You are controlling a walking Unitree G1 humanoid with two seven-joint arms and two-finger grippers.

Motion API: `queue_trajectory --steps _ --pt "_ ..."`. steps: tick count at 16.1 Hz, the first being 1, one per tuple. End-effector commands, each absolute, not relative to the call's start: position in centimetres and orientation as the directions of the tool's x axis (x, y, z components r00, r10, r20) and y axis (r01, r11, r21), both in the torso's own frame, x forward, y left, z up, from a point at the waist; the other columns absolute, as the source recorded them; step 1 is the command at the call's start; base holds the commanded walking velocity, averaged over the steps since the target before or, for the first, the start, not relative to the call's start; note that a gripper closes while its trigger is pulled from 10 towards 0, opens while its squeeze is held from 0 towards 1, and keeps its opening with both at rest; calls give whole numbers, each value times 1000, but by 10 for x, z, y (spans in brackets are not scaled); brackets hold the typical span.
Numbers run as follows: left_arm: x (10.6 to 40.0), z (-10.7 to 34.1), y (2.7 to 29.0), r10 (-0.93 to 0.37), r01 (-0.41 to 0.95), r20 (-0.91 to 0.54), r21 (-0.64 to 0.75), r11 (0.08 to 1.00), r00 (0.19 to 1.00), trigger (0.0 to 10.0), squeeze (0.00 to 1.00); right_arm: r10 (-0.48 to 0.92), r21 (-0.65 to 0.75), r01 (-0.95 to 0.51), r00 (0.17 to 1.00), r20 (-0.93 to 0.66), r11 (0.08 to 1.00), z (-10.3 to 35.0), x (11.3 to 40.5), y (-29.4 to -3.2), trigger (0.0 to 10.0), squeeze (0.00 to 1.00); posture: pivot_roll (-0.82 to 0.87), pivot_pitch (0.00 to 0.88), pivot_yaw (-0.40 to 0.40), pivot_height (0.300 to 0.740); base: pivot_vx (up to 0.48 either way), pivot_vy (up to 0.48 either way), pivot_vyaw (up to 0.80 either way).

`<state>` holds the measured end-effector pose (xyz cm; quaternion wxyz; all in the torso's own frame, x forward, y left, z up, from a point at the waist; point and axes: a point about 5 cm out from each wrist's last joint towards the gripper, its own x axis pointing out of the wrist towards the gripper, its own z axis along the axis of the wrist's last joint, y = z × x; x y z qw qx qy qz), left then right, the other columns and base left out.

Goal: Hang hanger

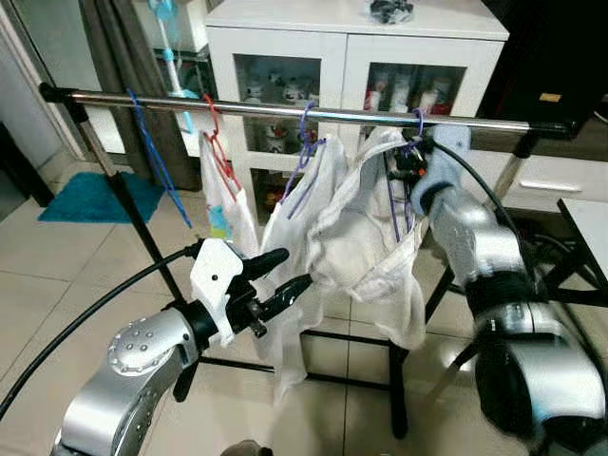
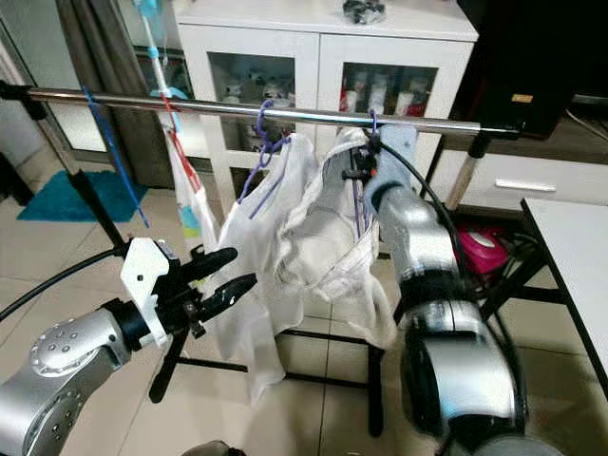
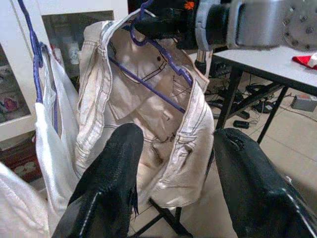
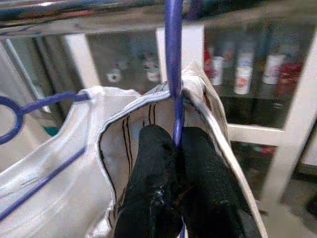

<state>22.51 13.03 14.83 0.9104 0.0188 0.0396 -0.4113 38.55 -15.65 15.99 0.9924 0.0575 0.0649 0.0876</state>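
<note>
Nearest you: left gripper (image 1: 285, 274), fingers spread wide and holding nothing, hovering low just in front of the hanging clothes.

Next: right gripper (image 4: 176, 144), clenched on the purple hanger (image 3: 163, 74), fingers pinched around its neck just below the hook, up close under the rail (image 1: 285, 111).

Item in hand: the hanger carries a cream shirt (image 1: 375, 237), dark stitching along the seams, collar open, cloth slumped and bunched to one side. Its hook (image 1: 417, 119) appears looped over the rail, though you cannot confirm it is fully seated.

Step, as you may judge it: hanging is at or near its end. Your next move calls for checking that the hook bears on the rail, then loosening the grip and drawing back without snagging the cloth.

Further along the rail: a second purple hanger (image 1: 306, 142) with a white garment (image 1: 304, 209), a red hanger (image 1: 218, 142), a blue hanger (image 1: 152, 152).

Farthest: white cabinet (image 1: 285, 43) with glass doors.
</note>
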Motion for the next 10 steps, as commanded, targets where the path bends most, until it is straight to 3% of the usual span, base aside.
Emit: queue_trajectory --steps 1,3,5,8,10 --pt "224 153 130 -751 754 -75 25 657 656 10000 0 230 140 -225 973 -24 964 174 384 -153 10000 1000 -64 0 40 740 0 0 0" --pt "223 151 132 -740 744 -76 27 668 668 10000 0 285 112 -293 955 83 950 182 364 -157 10000 1000 -70 0 45 740 0 0 0" --pt "221 150 132 -735 738 -76 22 674 674 10000 0 282 99 -290 955 90 952 180 348 -162 10000 1000 -78 0 51 740 0 0 0" --pt "222 147 133 -718 720 -72 17 693 692 10000 0 365 159 -382 922 126 910 180 318 -164 10000 1000 -97 0 62 740 0 0 0" --pt "226 146 133 -687 689 -48 12 725 725 10000 0 342 224 -369 927 154 902 183 305 -169 10000 1000 -103 0 63 740 0 0 0"
